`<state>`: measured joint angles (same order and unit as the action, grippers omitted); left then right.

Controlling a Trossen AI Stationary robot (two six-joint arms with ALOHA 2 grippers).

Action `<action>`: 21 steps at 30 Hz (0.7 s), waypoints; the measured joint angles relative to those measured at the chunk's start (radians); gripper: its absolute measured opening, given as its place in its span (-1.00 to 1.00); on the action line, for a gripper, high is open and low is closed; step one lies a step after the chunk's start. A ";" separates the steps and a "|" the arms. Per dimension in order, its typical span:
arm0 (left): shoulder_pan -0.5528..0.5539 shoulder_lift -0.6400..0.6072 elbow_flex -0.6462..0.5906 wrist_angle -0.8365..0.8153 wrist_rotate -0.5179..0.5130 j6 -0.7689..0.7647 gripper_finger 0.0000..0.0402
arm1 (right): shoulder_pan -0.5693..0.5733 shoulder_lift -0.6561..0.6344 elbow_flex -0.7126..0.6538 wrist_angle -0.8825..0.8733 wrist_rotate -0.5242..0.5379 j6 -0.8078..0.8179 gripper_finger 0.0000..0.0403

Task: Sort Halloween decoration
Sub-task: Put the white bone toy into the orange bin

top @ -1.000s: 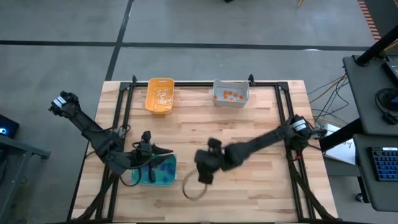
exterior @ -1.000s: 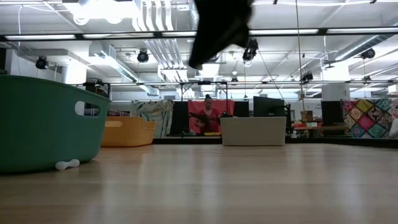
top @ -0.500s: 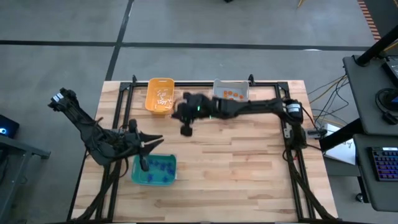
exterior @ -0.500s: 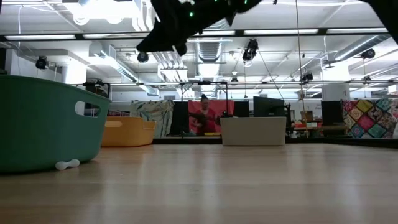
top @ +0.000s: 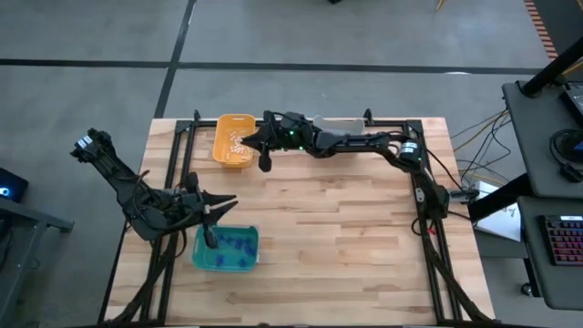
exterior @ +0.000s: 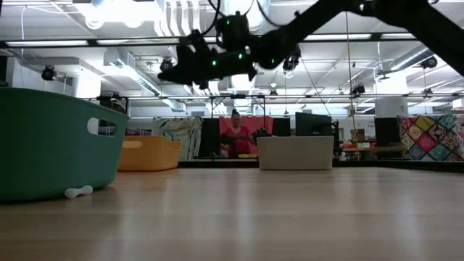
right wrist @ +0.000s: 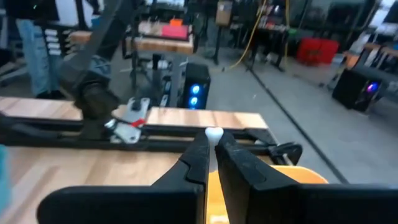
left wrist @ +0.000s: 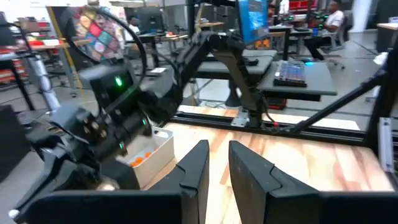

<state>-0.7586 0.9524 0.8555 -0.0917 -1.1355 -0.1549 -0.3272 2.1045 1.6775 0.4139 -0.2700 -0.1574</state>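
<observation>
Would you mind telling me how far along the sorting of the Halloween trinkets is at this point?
Mostly done, it seems: purple pieces lie in the teal bin, white ones in the orange-yellow bin and orange ones in the grey bin. In hand: the right gripper is shut on a small white trinket beside the orange-yellow bin. Left: one white piece on the table by the teal bin. The left gripper waits there.

Grey concrete floor point(top: 301, 36) around my table; ceiling strip lights point(exterior: 341, 36) overhead, patchwork quilt point(exterior: 428, 138) far right, desk point(top: 547, 182) alongside.
</observation>
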 joint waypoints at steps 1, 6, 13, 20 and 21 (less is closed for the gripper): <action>0.000 0.000 0.000 0.000 -0.013 0.003 -0.78 | -0.007 0.022 0.000 0.042 0.000 0.000 -0.91; 0.000 0.000 0.000 -0.002 -0.058 0.015 -0.78 | -0.039 0.120 -0.001 0.213 0.008 0.042 -0.91; 0.000 0.001 0.000 -0.009 -0.060 0.013 -0.78 | -0.074 0.173 -0.001 0.247 0.002 0.222 -0.86; 0.001 0.001 0.000 -0.011 -0.061 0.015 -0.78 | -0.079 0.177 -0.001 0.188 0.000 0.277 -0.67; 0.001 0.001 0.000 -0.011 -0.061 0.015 -0.78 | -0.079 0.177 -0.001 0.184 0.000 0.277 -0.66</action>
<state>-0.7574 0.9536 0.8551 -0.1024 -1.1966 -0.1402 -0.4065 2.2814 1.6764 0.5977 -0.2701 0.1200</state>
